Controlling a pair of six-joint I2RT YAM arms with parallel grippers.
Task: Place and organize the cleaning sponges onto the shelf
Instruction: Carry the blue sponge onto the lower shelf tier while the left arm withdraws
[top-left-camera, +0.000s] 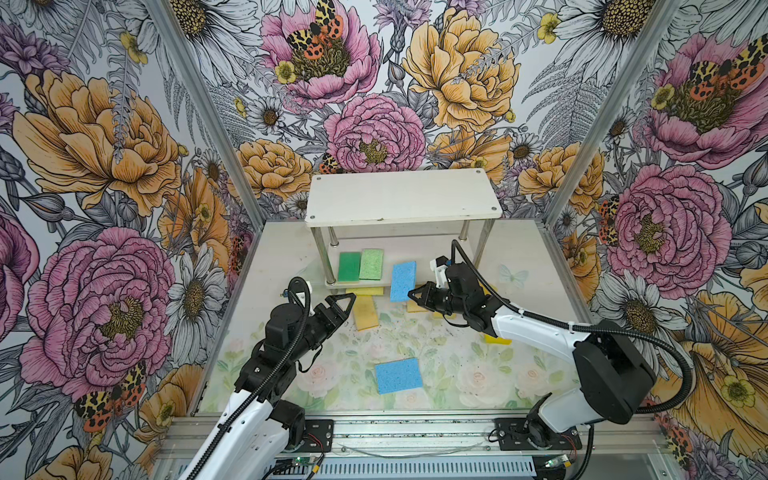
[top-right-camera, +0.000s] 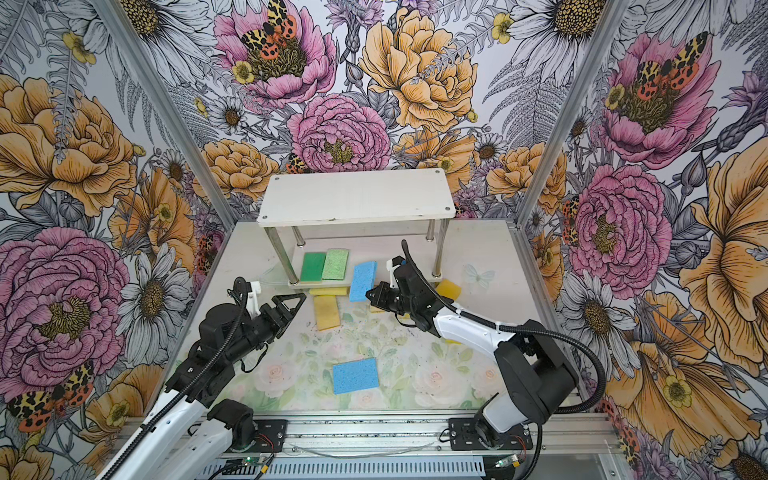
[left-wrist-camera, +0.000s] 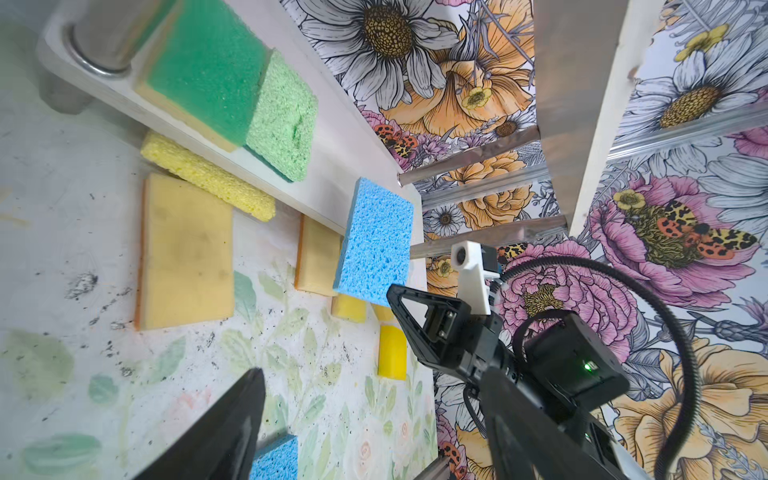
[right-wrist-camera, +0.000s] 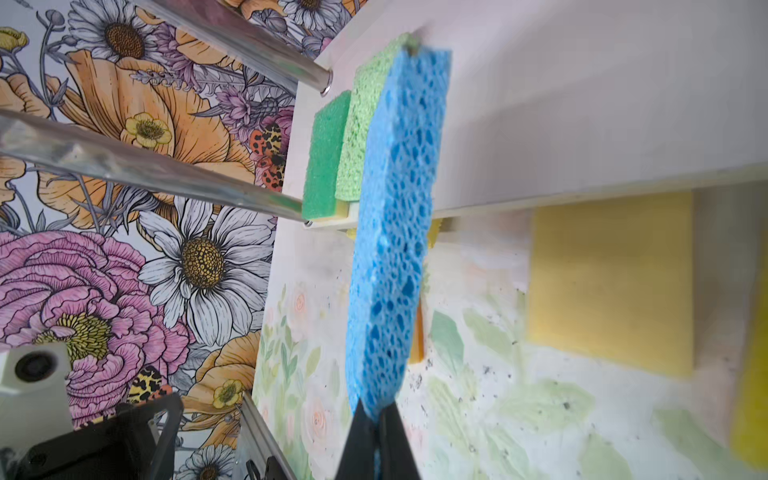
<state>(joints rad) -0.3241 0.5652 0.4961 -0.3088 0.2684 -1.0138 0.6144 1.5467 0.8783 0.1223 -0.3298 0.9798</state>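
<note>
Backing the shelf (top-left-camera: 403, 195), flowered walls (top-left-camera: 104, 166) enclose floral tabletop (top-left-camera: 457, 357).

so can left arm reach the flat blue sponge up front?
Probably yes: left gripper is open and empty, the flat blue sponge lies alone on bare table, and right gripper holds the other blue sponge up by the shelf.

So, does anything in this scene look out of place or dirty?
One pale yellow sponge lies on the table, partly tucked under the shelf instead of on it. Dark specks are scattered across that table too.
</note>
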